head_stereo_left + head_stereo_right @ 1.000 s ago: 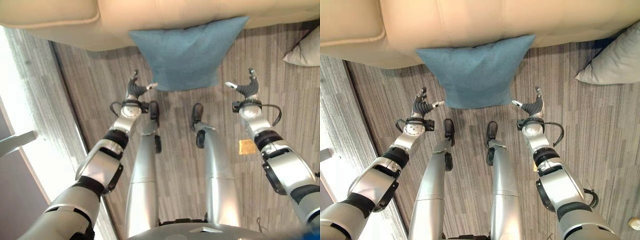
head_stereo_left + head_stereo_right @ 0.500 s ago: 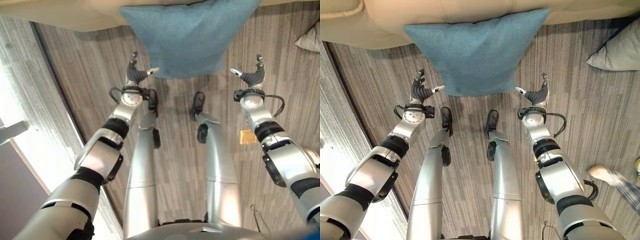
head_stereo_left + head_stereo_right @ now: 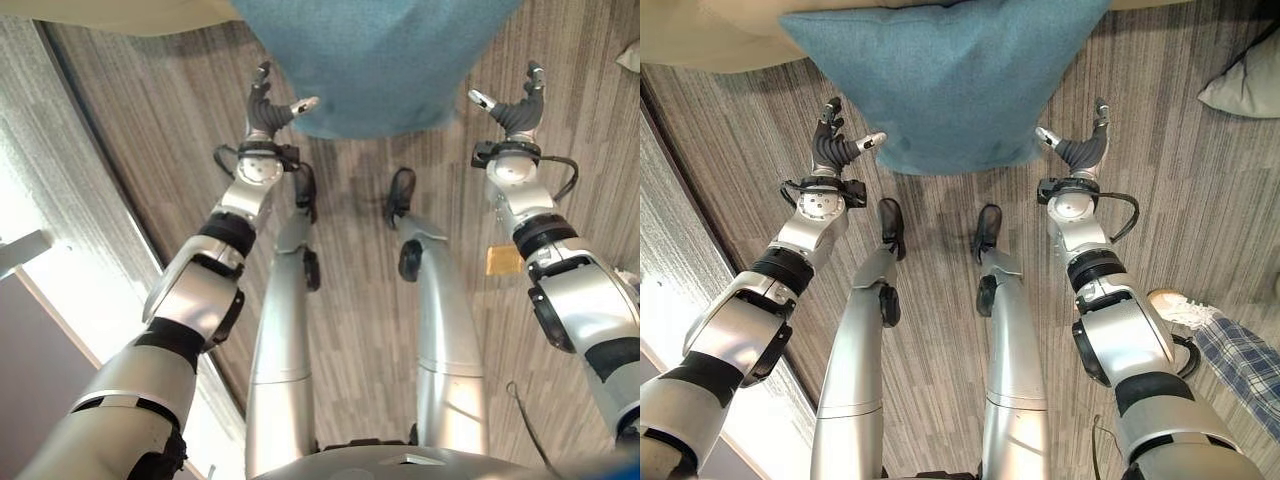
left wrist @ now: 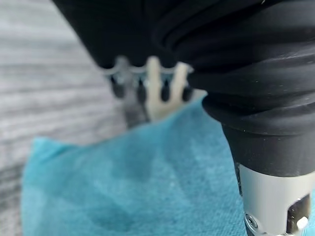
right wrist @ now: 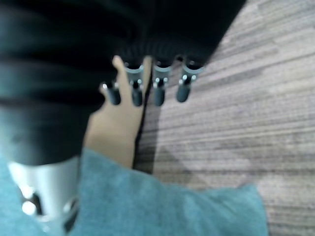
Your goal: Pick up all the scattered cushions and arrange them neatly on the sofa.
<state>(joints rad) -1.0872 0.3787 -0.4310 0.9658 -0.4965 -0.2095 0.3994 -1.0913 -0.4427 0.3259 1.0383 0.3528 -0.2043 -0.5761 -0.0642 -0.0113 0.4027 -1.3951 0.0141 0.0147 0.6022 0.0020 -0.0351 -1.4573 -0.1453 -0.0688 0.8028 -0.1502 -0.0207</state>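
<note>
Nearest me, my left robot hand and my right robot hand are both raised over the floor, fingers spread and relaxed, thumbs turned inward, holding nothing. Between them and just beyond lies the blue cushion, propped against the sofa with its lower edge level with my thumbs. Its long axis runs side to side across my front, so one robot hand sits at each lower corner. The left thumb tip looks to be touching or just beside the cushion's edge; the right thumb is just beside the other corner. I judge them about equally near, so the coming move is a two-sided squeeze inward and forward.

Past the cushion, its far edge meets the front of the beige sofa. Off to my far right a second, grey cushion lies on the floor, well apart from either robot hand.

My wrist views show the blue cloth right under each palm. The right eye view adds a person's shoe and checked trouser leg beside my right arm.
</note>
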